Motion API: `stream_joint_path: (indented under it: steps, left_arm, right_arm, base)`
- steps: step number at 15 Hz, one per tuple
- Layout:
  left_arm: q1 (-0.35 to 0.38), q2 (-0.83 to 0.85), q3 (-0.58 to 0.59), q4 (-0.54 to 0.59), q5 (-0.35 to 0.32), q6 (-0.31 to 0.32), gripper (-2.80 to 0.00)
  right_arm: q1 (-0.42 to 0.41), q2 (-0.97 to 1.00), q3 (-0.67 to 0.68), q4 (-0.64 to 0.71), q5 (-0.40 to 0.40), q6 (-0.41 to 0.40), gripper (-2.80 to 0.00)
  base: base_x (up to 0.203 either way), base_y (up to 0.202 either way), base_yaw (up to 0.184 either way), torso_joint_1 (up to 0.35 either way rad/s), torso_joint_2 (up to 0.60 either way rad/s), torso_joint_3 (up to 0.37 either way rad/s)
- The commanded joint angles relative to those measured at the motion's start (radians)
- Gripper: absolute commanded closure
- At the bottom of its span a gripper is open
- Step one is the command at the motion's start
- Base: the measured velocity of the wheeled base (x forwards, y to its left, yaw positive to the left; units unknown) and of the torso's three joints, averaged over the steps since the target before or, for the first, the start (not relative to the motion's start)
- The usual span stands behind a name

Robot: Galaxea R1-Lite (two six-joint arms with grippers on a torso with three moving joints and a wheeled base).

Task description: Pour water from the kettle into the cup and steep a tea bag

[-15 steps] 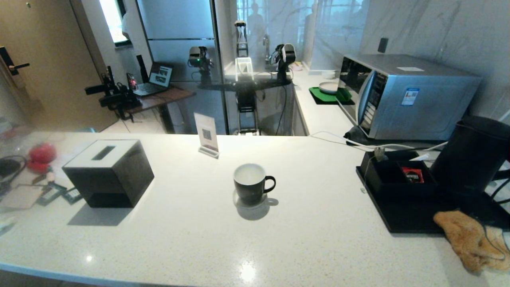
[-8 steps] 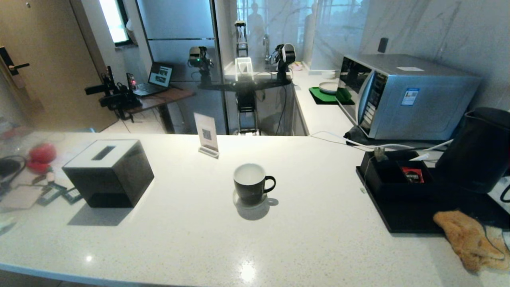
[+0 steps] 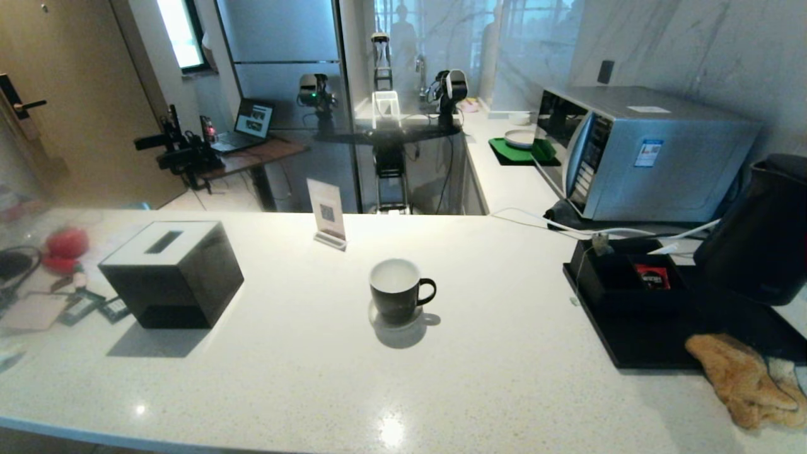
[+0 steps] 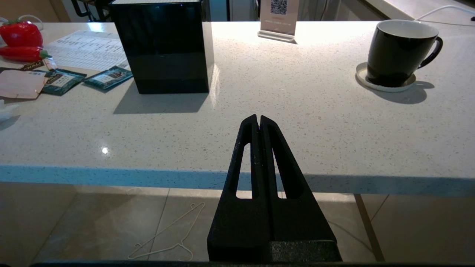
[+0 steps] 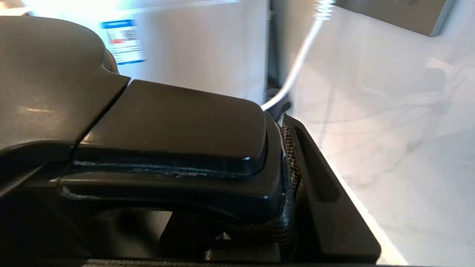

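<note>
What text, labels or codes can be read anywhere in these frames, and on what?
"CHALI": on a tea sachet near the red peppers; faint, my best reading.
QR code, no legible words: on the small standing card behind the cup.
Blue-and-white sticker on the microwave: too small to read.
Red packet in the black tray: lettering too blurred to read.
Printed sheet beside the black box: too small to read.

Black kettle, black cup white inside, white speckled counter.
</note>
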Motion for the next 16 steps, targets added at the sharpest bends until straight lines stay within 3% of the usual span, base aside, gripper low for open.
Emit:
stream_joint_path:
  steps: [1, 10, 12, 16]
  left_arm:
    - [0.0, 0.002, 0.0, 0.0, 0.001, 0.0, 0.0]
    - [0.0, 0.002, 0.0, 0.0, 0.0, 0.0, 0.0]
    - [0.0, 0.002, 0.0, 0.0, 0.0, 0.0, 0.0]
    - [0.0, 0.002, 0.0, 0.0, 0.0, 0.0, 0.0]
  right_arm:
    - [0.04, -0.089, 0.03, 0.017, 0.003, 0.001, 0.0]
    - [0.293, -0.208, 0.032, 0.166, -0.01, -0.016, 0.0]
    - [0.348, -0.215, 0.03, 0.213, -0.012, -0.068, 0.0]
    - [0.491, -0.222, 0.027, 0.266, -0.102, -0.095, 0.0]
  base:
    - [0.0, 0.0, 0.0, 0.0, 0.0, 0.0]
    - [0.0, 0.0, 0.0, 0.0, 0.0, 0.0]
    - [0.0, 0.0, 0.0, 0.0, 0.0, 0.0]
    - [0.0, 0.0, 0.0, 0.0, 0.0, 0.0]
